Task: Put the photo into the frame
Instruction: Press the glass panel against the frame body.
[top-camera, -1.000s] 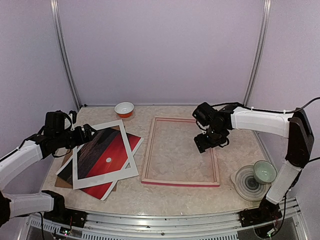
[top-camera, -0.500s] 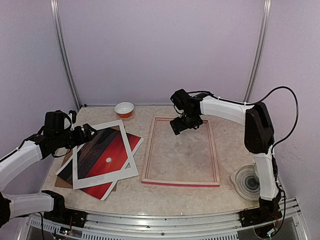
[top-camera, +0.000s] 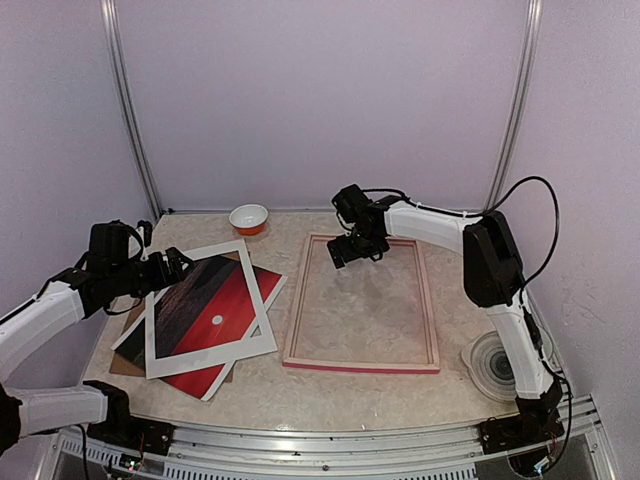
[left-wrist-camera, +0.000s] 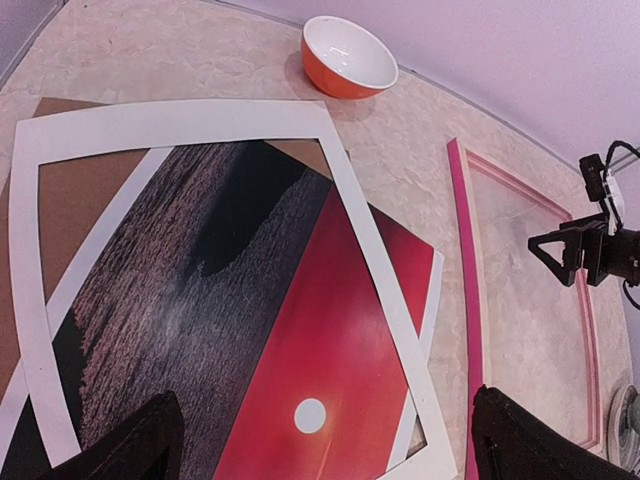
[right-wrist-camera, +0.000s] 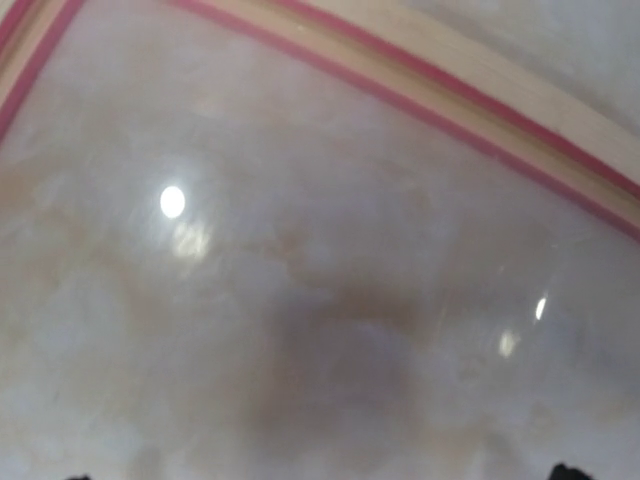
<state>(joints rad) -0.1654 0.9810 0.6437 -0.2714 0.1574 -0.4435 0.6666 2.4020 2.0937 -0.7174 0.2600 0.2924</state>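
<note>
Photo (top-camera: 215, 305): lies flat on the left of the table, left of the frame (top-camera: 360, 366) and apart from it, not yet lifted. It is sandwiched, with a white mat (left-wrist-camera: 170, 122) askew on top and a brown board (left-wrist-camera: 85, 195) beneath. It has not shifted over the last second.

Appearance: red sky with a small white sun, dark rippled water towards the far end. The mat covers the edges in part, so the corners are not free for a clean grasp.

Frame: empty, pink rim, table showing through. Position unchanged.

Change noted: the right gripper (top-camera: 347, 256) has swung from the frame's right side across to its far edge, and its jaws have spread wider. They now stand apart and hold nothing. The left gripper (top-camera: 178, 266) has stayed at the stack's far left edge, jaws wide apart and empty.

Assessment: the right arm appears to be reaching down inside the frame. The mat likely has to come off before the photo can go in
</note>
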